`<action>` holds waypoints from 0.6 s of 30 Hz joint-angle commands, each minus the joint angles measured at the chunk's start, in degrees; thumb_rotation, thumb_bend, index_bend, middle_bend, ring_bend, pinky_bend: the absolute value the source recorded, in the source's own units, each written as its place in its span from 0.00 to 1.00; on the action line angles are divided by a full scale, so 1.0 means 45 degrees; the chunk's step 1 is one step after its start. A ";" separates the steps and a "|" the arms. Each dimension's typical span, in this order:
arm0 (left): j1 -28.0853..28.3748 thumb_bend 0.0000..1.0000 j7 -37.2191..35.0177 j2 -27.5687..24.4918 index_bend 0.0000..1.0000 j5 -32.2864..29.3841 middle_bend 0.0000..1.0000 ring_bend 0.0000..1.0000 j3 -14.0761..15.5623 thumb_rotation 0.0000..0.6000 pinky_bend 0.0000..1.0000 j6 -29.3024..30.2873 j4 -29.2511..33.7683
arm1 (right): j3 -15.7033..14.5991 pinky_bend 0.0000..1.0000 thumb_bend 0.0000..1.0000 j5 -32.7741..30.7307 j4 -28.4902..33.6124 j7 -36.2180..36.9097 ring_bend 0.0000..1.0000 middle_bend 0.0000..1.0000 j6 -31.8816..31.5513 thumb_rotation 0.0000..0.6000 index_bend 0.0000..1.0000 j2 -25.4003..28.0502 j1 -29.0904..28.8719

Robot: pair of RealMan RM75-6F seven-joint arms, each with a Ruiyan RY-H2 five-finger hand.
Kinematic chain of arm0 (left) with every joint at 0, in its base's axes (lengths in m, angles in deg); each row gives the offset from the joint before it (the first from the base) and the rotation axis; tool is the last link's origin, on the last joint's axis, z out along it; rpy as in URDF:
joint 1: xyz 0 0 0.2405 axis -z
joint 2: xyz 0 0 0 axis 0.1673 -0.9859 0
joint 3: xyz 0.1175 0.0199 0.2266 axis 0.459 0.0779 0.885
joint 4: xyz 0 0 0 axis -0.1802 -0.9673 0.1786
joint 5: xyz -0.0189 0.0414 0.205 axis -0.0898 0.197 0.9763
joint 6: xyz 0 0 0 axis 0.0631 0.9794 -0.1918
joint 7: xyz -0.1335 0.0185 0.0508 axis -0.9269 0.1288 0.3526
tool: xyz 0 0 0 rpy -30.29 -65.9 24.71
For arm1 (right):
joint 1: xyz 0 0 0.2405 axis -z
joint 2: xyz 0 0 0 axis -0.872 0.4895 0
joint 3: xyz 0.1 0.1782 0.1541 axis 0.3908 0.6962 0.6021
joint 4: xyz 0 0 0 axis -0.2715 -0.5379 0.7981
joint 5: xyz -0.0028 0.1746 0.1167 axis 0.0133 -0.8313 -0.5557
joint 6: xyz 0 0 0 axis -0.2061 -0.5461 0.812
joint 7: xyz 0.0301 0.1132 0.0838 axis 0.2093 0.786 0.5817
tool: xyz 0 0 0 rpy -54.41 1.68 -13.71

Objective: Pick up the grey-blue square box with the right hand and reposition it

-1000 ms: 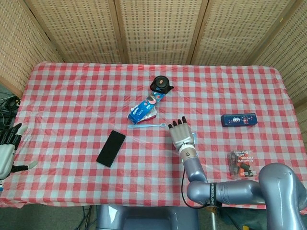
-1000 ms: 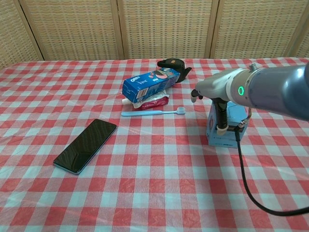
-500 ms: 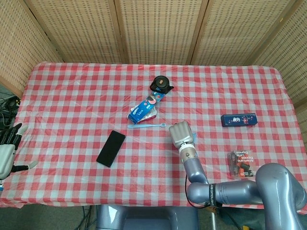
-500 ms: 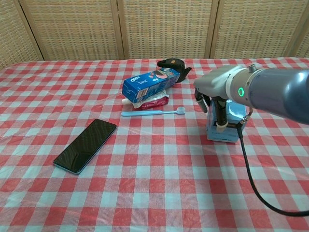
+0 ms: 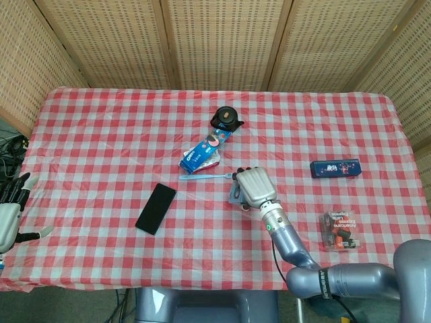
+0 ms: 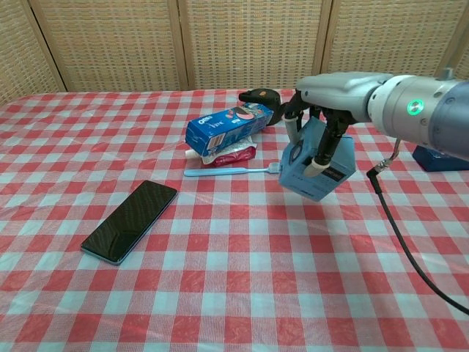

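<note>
My right hand [image 6: 316,139] grips the grey-blue square box [image 6: 326,170] and holds it tilted, clear of the checkered cloth, near the table's middle. In the head view the right hand [image 5: 254,186] covers almost all of the box; only a blue sliver of the box [image 5: 233,196] shows at its left edge. My left hand [image 5: 10,208] hangs off the table's left edge, fingers spread, holding nothing.
A blue toothbrush [image 6: 233,171], an Oreo box [image 6: 227,127] on a red packet, and a black round object [image 6: 261,97] lie just left and behind the lifted box. A black phone [image 6: 130,219] lies front left. A dark blue box [image 5: 335,167] and a clear packet [image 5: 340,229] lie right.
The right hand closed on the box, lifted it off the cloth and carried it left toward the toothbrush, tilting it. The left hand stayed put.
</note>
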 commanded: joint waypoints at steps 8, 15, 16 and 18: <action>0.0003 0.00 0.0060 0.0028 0.00 0.0046 0.00 0.00 0.0050 1.00 0.00 -0.0043 0.0045 | -0.0471 0.70 0.37 0.5212 -0.2710 0.7872 0.57 0.60 0.0907 1.00 0.54 -0.0656 0.2605; 0.0043 0.00 0.0021 0.0018 0.00 -0.0052 0.00 0.00 0.0020 1.00 0.00 -0.0143 0.0016 | -0.0455 0.70 0.38 0.6061 -0.3722 0.9382 0.57 0.60 0.1046 1.00 0.55 -0.1538 0.2844; 0.0045 0.00 -0.0009 0.0009 0.00 -0.0070 0.00 0.00 0.0015 1.00 0.00 -0.0158 0.0007 | -0.0477 0.70 0.38 0.6213 -0.3972 0.9545 0.57 0.60 0.1045 1.00 0.55 -0.1741 0.2870; 0.0054 0.00 -0.0081 -0.0021 0.00 -0.0097 0.00 0.00 -0.0004 1.00 0.00 -0.0184 -0.0005 | -0.0481 0.70 0.39 0.6449 -0.4522 0.9871 0.57 0.60 0.0985 1.00 0.55 -0.2199 0.2943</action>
